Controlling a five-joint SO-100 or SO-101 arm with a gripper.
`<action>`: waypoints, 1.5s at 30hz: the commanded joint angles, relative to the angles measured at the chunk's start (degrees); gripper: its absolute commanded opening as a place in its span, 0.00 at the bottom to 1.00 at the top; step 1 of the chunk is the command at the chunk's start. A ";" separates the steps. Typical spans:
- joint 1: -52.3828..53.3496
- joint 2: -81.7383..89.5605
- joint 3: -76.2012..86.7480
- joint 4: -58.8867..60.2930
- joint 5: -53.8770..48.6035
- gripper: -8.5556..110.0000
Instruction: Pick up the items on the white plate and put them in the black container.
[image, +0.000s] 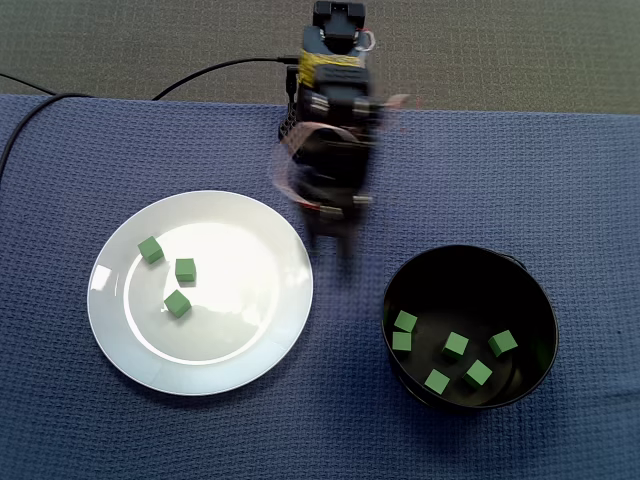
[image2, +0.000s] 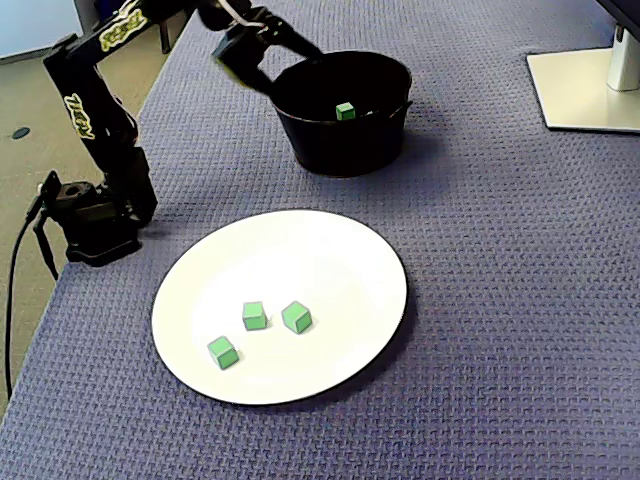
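Three small green cubes (image: 185, 269) lie apart on round white plate (image: 240, 300). Six more green cubes (image: 456, 345) sit inside black round container (image: 470, 280). Black pincer (image: 342, 245) is motion-blurred between plate and container; jaws look parted, nothing held. All on blue woven surface (image: 100, 140).

The blue cloth (image: 560, 180) is showing a rough, matt waffle weave, the white plate (image: 250, 300) is gleaming smooth and glossy, the black container (image2: 340, 150) is looking smooth with a dull sheen, the green cubes (image: 177, 303) are looking matt, and the arm (image2: 112, 150) is showing hard black plastic.
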 joint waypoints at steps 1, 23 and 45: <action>20.30 -0.62 -2.11 2.02 2.29 0.26; 38.23 -18.98 18.19 -13.54 -0.53 0.24; 33.57 -25.31 15.47 -20.04 -6.94 0.21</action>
